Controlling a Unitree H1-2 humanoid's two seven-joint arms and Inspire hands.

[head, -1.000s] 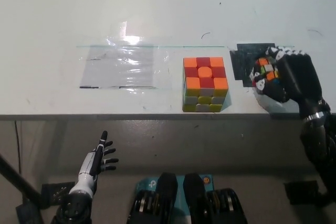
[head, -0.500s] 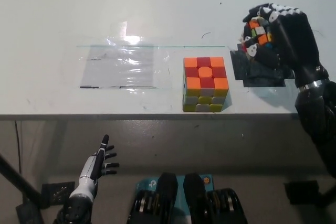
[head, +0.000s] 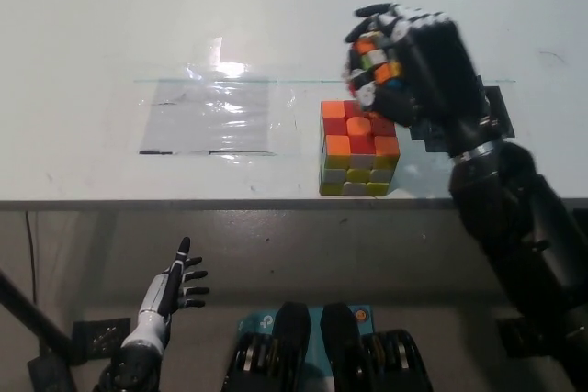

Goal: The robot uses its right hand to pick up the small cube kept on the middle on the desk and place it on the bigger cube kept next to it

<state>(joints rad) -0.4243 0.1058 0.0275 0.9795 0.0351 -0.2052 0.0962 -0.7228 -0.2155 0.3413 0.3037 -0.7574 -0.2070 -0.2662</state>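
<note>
- One view, the head view, shows everything from steeply above.
- The black right hand (head: 418, 66) hangs over the white bench (head: 110, 16), its black arm (head: 524, 227) entering from the bottom right.
- Its fingers (head: 404, 17) are curled round the small multicoloured puzzle cube (head: 375, 66), pinching it; orange, white, green and yellow tiles show between them.
- This small cube is off the bench, held at the upper right corner of the bigger multicoloured puzzle cube (head: 358, 147); in the picture it overlaps that cube's far right edge, and whether the two touch cannot be told.
- The bigger cube stands on the bench near its front edge, about mid-width, with an orange and red top face and yellow and white tiles on the near side.
- A patch of black tape (head: 494, 107) lies on the bench to the right of the bigger cube, mostly hidden behind the right hand and wrist.
- A clear, shiny plastic sheet (head: 213, 117) lies flat on the bench to the left of the bigger cube, just beside it.
- The white left hand (head: 167, 291) rests below the bench's front edge at the lower left, fingers spread and holding nothing.
</note>
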